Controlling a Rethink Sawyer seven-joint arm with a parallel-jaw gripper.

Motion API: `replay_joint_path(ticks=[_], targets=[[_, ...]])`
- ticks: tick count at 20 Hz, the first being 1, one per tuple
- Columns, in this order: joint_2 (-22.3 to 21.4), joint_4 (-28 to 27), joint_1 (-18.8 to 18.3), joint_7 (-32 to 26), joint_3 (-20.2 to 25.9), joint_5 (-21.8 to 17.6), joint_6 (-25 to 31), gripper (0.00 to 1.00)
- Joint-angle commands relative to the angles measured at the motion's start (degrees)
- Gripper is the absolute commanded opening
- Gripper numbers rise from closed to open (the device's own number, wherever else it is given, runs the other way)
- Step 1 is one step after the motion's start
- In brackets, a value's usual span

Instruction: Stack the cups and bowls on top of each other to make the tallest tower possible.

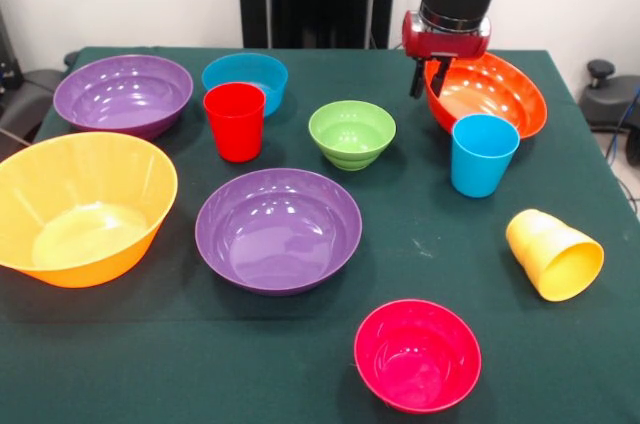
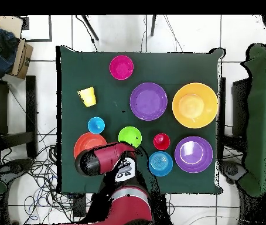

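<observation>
1. The yellow-orange bowl [image 1: 80,206], the biggest, sits at the left edge of the front view, upright and glossy, tilted a little toward the camera.
2. Two purple bowls, one [image 1: 278,229] at centre and one [image 1: 123,94] at upper left, are wide, shallow and smooth.
3. The orange bowl [image 1: 492,94] lies at upper right. The gripper [image 1: 427,76] hangs directly at its left rim, fingertips on either side of the edge, so this bowl is the nearest thing to it. Two dark fingers show with a narrow gap between them; they appear slightly parted and hold the bowl's left rim.
4. The smaller bowls: blue [image 1: 246,76] upper centre, green [image 1: 352,133] at centre, magenta-pink [image 1: 418,355] at bottom.
5. The cups: red [image 1: 235,121] and light blue [image 1: 483,154] stand upright, long axes vertical; the yellow cup [image 1: 556,254] lies on its side at right, mouth toward the lower right.
6. Nothing is stacked yet.
</observation>
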Motion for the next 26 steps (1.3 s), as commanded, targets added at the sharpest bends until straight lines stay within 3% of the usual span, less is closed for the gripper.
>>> replay_joint_path(ticks=[1, 26], targets=[[1.85, 3.08, 0.92, 4.34, 5.27, -1.8, -4.3, 0.0], [1.15, 7.19, 0.94, 5.4, 5.44, -1.28, -8.08, 0.0]])
